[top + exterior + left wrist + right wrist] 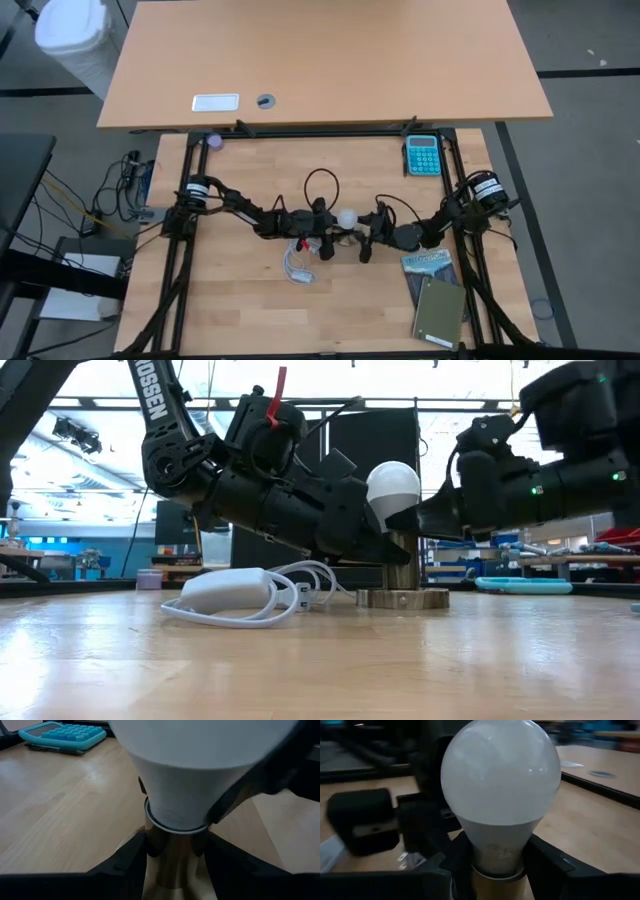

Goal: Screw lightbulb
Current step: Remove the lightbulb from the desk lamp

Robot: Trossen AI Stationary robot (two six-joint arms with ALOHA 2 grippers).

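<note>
the lightbulb [393,486] stood upright in the metal socket [403,570] near the middle of the table [240,300], globe up, its neck seated at the socket's mouth. take the socket as the landmark.

your left gripper [175,851] sat low on one side of the socket, fingers [131,851] pinched narrow on the metal barrel just under the bulb's collar, holding it steady. your right gripper [495,857] came in from the opposite side, fingers [546,857] part closed around the bulb's white neck just above the socket; they looked to be touching it, though real pressure could not be confirmed. the white cord [240,598] lay coiled on the left gripper's side of the socket, clear of the base. a blue calculator [423,154] lay well beyond the socket, towards the back edge.

judgement: this was the turning step. keep the left grip firm so the base cannot spin or skate. grip the neck, not the globe, with light pressure. turn about the socket's upright axis; any tilt risks cross-threading. stop once resistance rises.
</note>
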